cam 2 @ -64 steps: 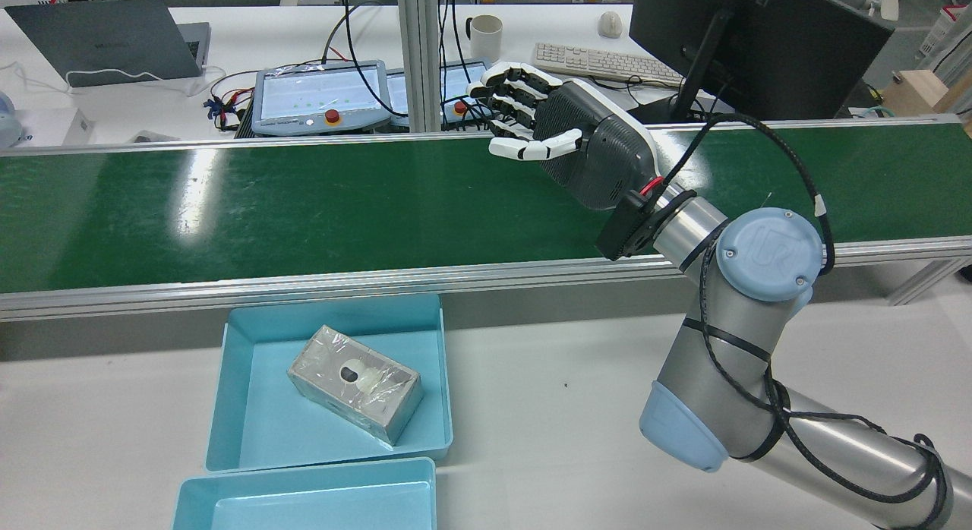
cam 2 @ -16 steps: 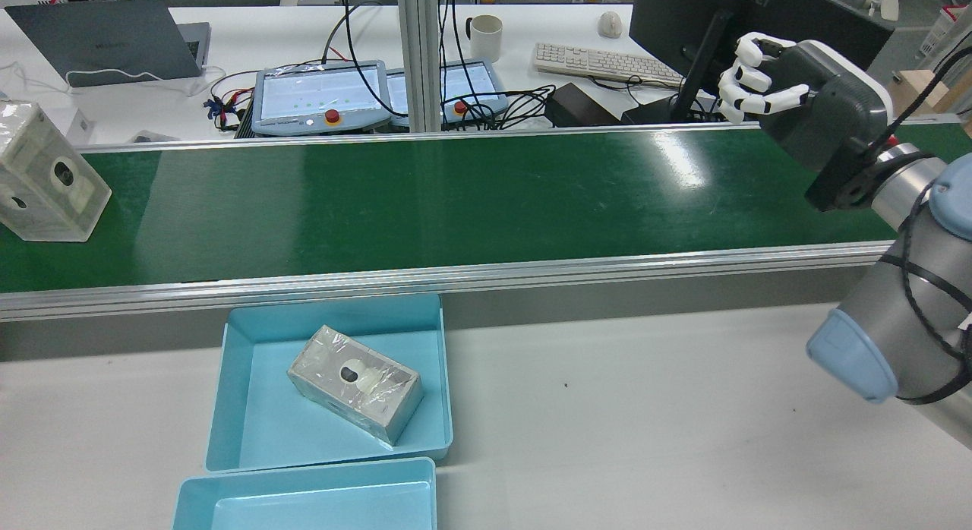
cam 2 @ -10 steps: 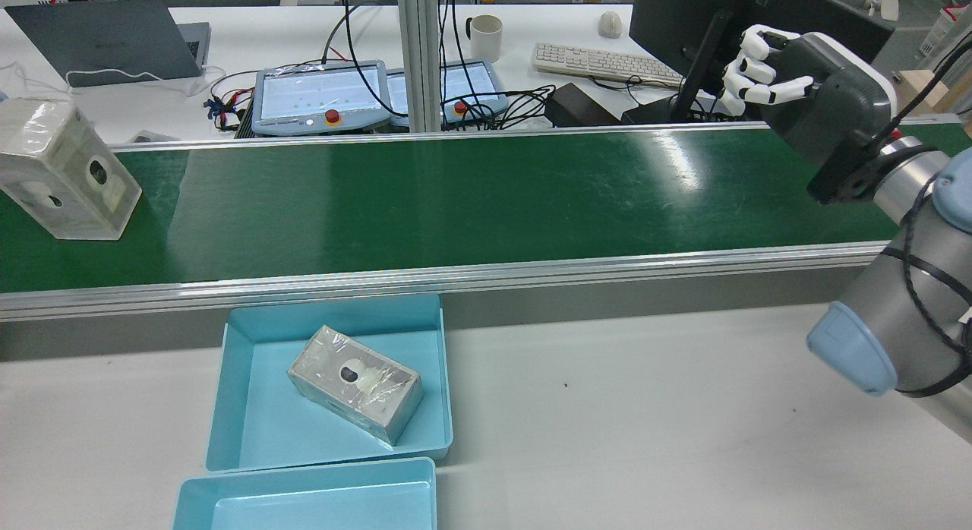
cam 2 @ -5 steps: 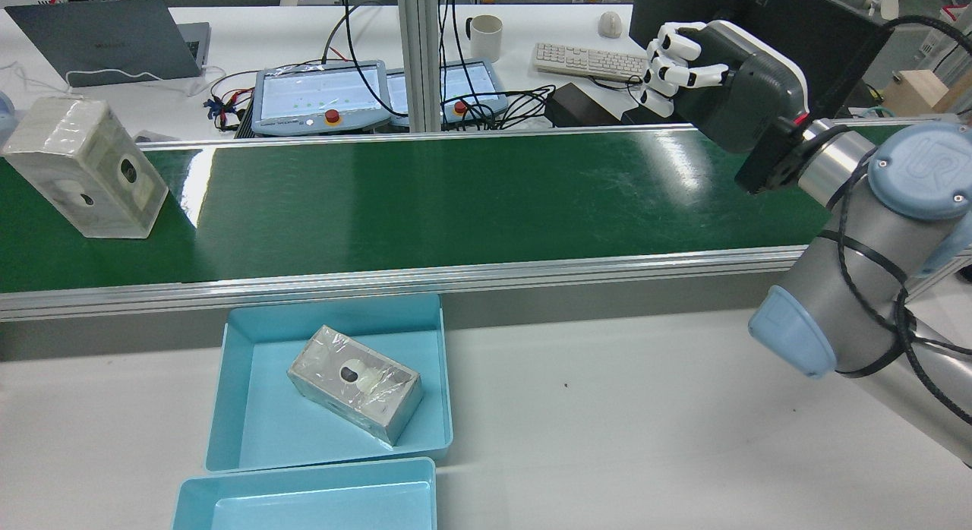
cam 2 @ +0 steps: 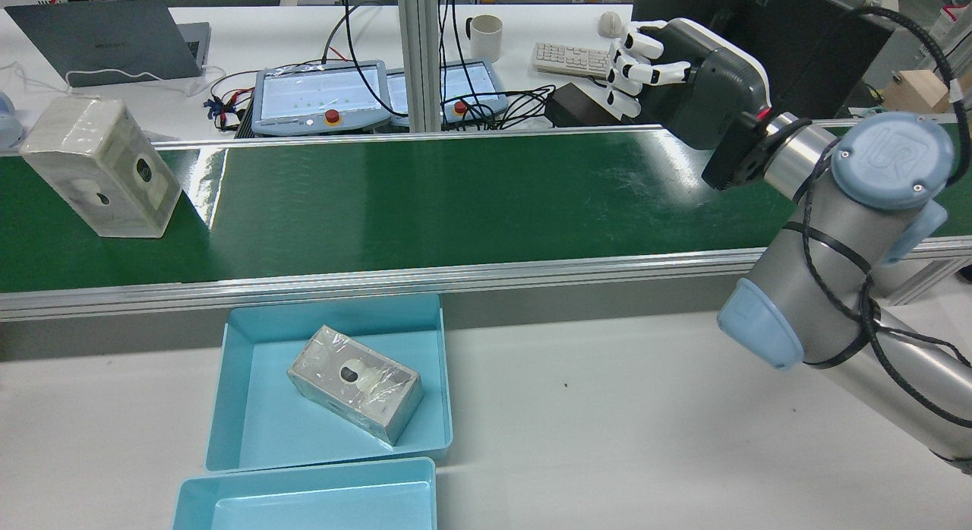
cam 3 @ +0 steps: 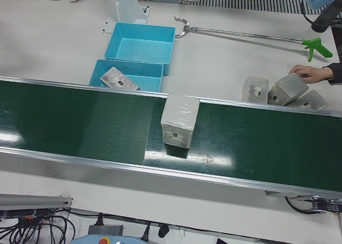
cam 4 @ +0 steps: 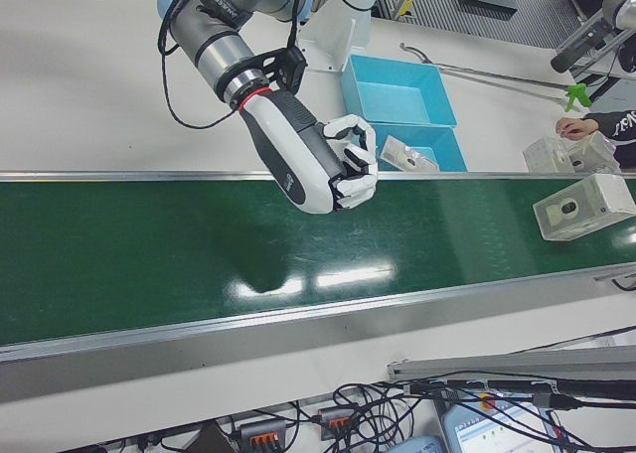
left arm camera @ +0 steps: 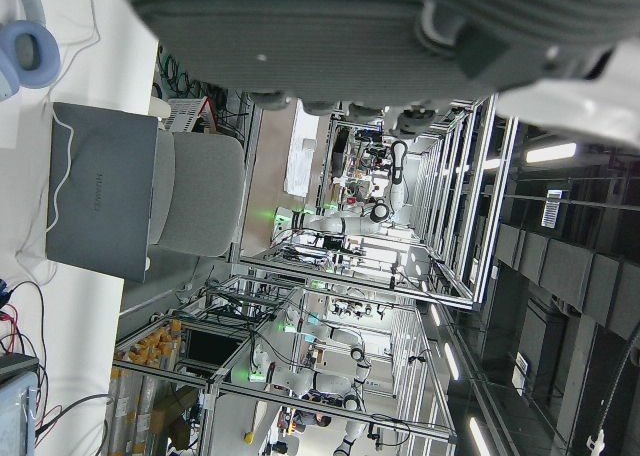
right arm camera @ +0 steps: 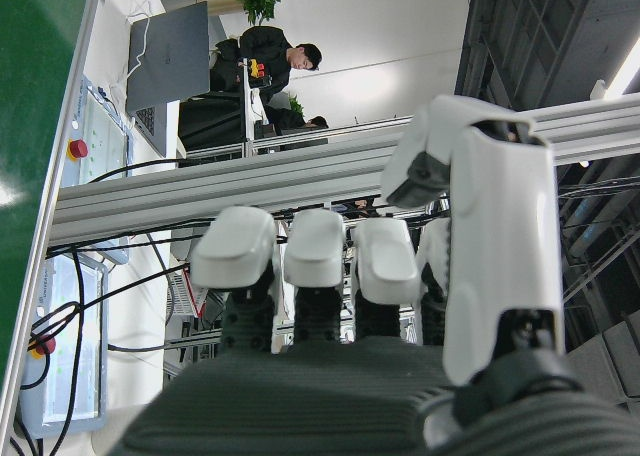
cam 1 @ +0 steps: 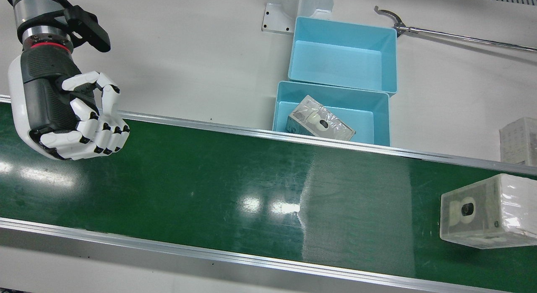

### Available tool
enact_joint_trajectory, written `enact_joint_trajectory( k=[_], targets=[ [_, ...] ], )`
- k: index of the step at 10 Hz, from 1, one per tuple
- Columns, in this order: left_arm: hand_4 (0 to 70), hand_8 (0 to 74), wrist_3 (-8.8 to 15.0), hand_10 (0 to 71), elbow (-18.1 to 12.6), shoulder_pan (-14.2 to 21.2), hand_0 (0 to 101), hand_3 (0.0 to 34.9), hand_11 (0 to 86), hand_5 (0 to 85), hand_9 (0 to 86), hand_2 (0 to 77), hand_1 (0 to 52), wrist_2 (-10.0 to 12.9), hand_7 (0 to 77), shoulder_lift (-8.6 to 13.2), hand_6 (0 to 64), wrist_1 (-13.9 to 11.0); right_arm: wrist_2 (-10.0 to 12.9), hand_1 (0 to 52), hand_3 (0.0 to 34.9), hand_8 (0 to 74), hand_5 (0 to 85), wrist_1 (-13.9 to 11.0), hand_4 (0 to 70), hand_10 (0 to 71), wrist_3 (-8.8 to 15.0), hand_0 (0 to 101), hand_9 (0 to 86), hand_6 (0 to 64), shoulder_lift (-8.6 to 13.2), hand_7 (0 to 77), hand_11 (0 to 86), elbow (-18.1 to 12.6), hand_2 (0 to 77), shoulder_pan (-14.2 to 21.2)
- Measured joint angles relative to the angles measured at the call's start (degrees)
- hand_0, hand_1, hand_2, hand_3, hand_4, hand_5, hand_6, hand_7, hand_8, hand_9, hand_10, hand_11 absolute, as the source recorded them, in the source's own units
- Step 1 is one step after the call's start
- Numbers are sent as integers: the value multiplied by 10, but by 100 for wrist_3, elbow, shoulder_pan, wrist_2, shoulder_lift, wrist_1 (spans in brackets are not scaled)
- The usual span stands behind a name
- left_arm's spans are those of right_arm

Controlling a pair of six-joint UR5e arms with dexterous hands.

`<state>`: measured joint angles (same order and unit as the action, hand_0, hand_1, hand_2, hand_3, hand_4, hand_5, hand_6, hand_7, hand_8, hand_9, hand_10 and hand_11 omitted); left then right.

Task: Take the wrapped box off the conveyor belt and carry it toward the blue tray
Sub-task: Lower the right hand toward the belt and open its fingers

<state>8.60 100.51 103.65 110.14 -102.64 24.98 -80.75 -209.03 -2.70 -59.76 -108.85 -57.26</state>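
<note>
The conveyor belt (cam 2: 456,203) is seen as a long strip of glossy dark green material edged with pale aluminium rails, crossing the middle of the rear view from left to right. One wrapped box (cam 2: 102,167), a pale oblong block covered in crinkled clear film with a dark round hole in its side, is stood on the belt at the far left of the rear view; in the front view the same box (cam 1: 486,211) is found at the lower right edge. Two blue trays of smooth plastic, rectangular with raised walls, are set on the white table (cam 2: 607,424) at the lower left of the rear view. In the nearer-to-belt blue tray (cam 2: 235,431) one grey film-wrapped box (cam 2: 355,383) is laid at a slant. The right hand (cam 2: 676,78), grey-bodied with white segmented fingers, is held above the belt at the upper right, its fingers curled in around nothing. Of the left hand, only an unreadable part is caught by its own camera, and its state cannot be told.
</note>
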Motion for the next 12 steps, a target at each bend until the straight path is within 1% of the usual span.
enact_joint_trajectory(
  k=[2,3,4,5,6,11,12],
  targets=[
    [0,0,0,5,0,0,0,0,0,11,0,5,0,0,5,0,0,0,3,202,2,698,698,-5,693,698,4,490,698,616,21,698,698,17,600,8],
    [0,0,0,5,0,0,0,0,0,11,0,5,0,0,5,0,0,0,5,180,4,698,698,-5,698,698,5,490,698,622,14,698,698,18,605,10],
    [0,0,0,5,0,0,0,0,0,11,0,5,0,0,5,0,0,0,4,180,4,698,698,-6,698,698,5,490,698,622,-5,698,698,20,605,10],
    [0,0,0,0,0,0,0,0,0,11,0,5,0,0,5,0,0,0,-1,180,5,698,704,-6,682,698,4,490,698,627,-28,698,698,21,605,8],
    [0,0,0,0,0,0,0,0,0,11,0,5,0,0,5,0,0,0,-5,180,4,698,698,-6,649,698,1,490,698,627,-44,698,698,21,605,8],
    [0,0,0,5,0,0,0,0,0,11,0,5,0,0,5,0,0,0,36,191,4,698,698,-7,654,698,16,498,698,627,13,698,698,80,605,156],
    [0,0,0,5,0,0,0,0,0,11,0,5,0,0,0,0,0,0,39,191,4,698,698,-6,633,693,20,498,698,627,10,698,698,87,605,165]
  ],
)
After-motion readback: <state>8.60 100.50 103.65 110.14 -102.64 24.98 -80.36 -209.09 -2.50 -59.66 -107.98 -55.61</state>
